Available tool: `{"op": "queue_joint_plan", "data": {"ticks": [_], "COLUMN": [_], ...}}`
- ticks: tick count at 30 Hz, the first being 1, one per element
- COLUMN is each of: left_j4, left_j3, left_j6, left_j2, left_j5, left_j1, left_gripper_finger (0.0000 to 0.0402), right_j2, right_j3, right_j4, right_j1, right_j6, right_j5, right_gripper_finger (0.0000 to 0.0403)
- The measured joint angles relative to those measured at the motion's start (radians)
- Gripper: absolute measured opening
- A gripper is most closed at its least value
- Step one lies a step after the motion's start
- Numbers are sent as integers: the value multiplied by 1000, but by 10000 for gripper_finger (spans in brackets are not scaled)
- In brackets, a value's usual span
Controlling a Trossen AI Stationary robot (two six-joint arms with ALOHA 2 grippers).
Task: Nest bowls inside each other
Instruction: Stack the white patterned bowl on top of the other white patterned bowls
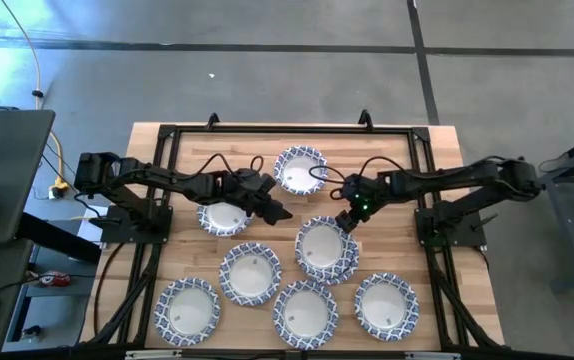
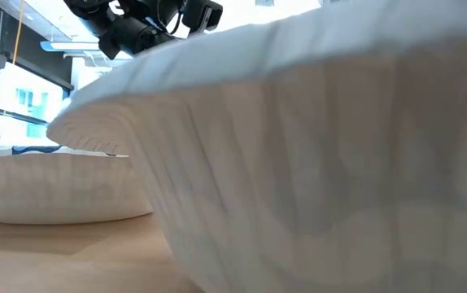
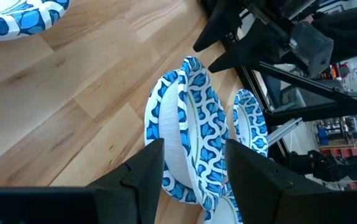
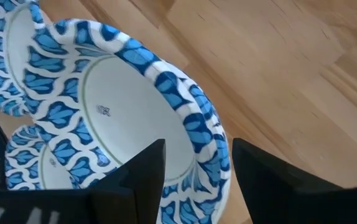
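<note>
Stacked bowls (image 1: 325, 248) under right claw (image 1: 347, 219)

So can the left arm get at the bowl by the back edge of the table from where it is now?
Probably yes. The left gripper hangs open just in front of the back bowl, with bare wood between. The right gripper is over the stacked bowls, though its arm runs close by.

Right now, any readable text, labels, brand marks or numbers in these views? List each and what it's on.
No text can be read in any view.
Small grey mark in the well of the stacked bowl under the right tool: too small to read.
Similar tiny marks in the wells of other bowls, such as the front middle bowl: too small to read.
Green light on the right arm: a light, not text.
</note>
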Motion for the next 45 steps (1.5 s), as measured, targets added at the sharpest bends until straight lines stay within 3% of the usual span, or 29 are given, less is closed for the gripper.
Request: {"op": "queue_joint_plan", "data": {"ticks": [19,33,45], "left_j4": [2,3,3], "left_j3": [0,0,0], "left_j6": [7,18,18], "left_j2": [0,0,0], "left_j5": [3,4,4], "left_j1": [0,0,0], "left_gripper_finger": [159,159,159], "right_j2": [77,77,76], "right_j3": [0,0,0], "right_j4": [54,40,32], "right_j1": [0,0,0], "right_j6": [-4,-4,9], "right_j5": [-19,-64,-102], "right_gripper_finger": [176,85,78]}}
